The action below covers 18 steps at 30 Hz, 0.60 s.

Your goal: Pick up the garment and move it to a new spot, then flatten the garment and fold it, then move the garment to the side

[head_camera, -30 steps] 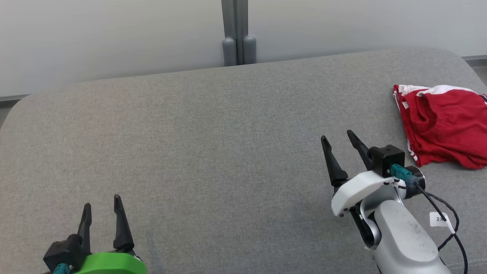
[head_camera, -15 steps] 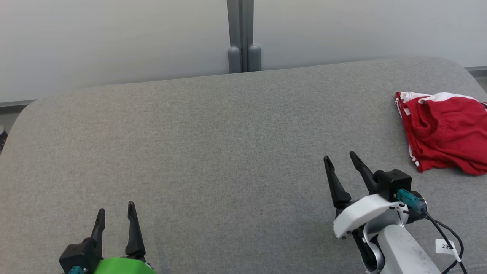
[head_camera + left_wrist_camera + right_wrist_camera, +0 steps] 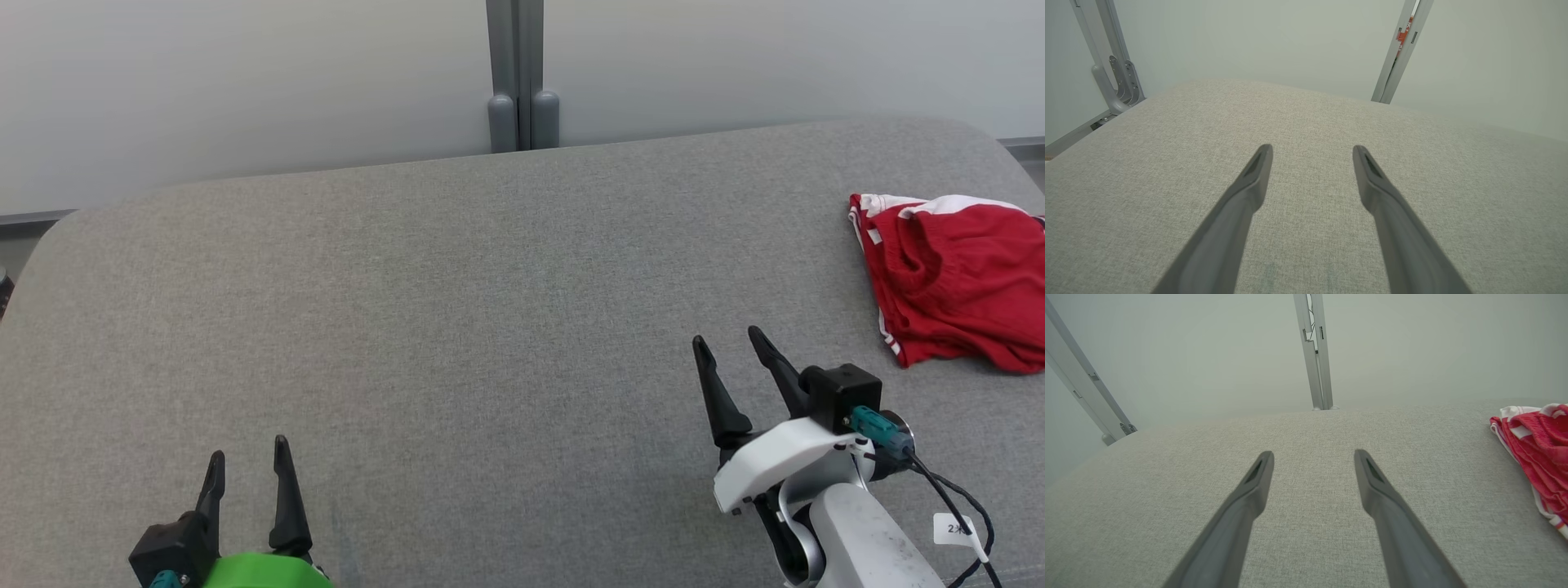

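Note:
The garment (image 3: 959, 278) is red with white trim and lies folded at the far right of the grey cushioned surface (image 3: 457, 310), partly cut off by the frame edge. In the right wrist view the garment (image 3: 1541, 457) shows at the right edge. My right gripper (image 3: 727, 339) hovers open over the surface, to the left of the garment and nearer me, apart from it. In its own view the right gripper (image 3: 1313, 455) has nothing between its fingers. At the lower left my left gripper (image 3: 247, 457) stands open and empty, as the left gripper (image 3: 1312, 150) also shows from its wrist.
A pale wall with a grey vertical post (image 3: 522, 73) stands behind the surface's far edge. The surface's rounded corners fall away at the far left (image 3: 49, 237) and far right. Grey metal frame struts (image 3: 1114, 69) rise beside it. A cable and tag (image 3: 951, 527) hang from my right wrist.
The head camera shifted, so the whole scene sits lower and slightly right in the picture. Both grippers stay open; the garment lies as before.

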### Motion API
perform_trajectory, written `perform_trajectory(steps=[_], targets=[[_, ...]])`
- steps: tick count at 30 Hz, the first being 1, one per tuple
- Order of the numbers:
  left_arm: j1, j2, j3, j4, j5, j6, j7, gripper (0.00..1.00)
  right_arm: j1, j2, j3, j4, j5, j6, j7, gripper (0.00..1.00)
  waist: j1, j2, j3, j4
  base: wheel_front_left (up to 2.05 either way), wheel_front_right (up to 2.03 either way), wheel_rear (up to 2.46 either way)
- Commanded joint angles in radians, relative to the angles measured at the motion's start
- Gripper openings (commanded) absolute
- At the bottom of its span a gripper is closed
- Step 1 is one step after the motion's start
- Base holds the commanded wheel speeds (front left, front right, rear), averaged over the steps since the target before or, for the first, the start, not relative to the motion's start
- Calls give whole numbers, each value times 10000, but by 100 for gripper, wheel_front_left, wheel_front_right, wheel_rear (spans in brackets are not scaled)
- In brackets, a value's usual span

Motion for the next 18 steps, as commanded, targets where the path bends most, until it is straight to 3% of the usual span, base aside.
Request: perform_trajectory(steps=[1, 9, 10, 18], targets=[[-123, 8, 14, 22, 55, 35, -29, 100, 41, -10, 4, -43, 41, -17, 9, 100, 0, 0, 2, -3, 0, 0, 0], [-130, -4, -102, 157, -76, 6, -29, 100, 77, -9, 10, -82, 51, -17, 77, 100, 0, 0, 13, -3, 0, 0, 0], [-17, -12, -104, 167, -40, -1, 2, 0, 4, 0, 10, -33, 15, 0, 61, 0, 0, 0, 13, -3, 0, 0, 0], [-130, -51, 19, 399, -1005, -120, 381, 0, 197, 8, -212, -2, 1064, -1, 344, 0, 0, 0, 7, -2, 0, 0, 0]])
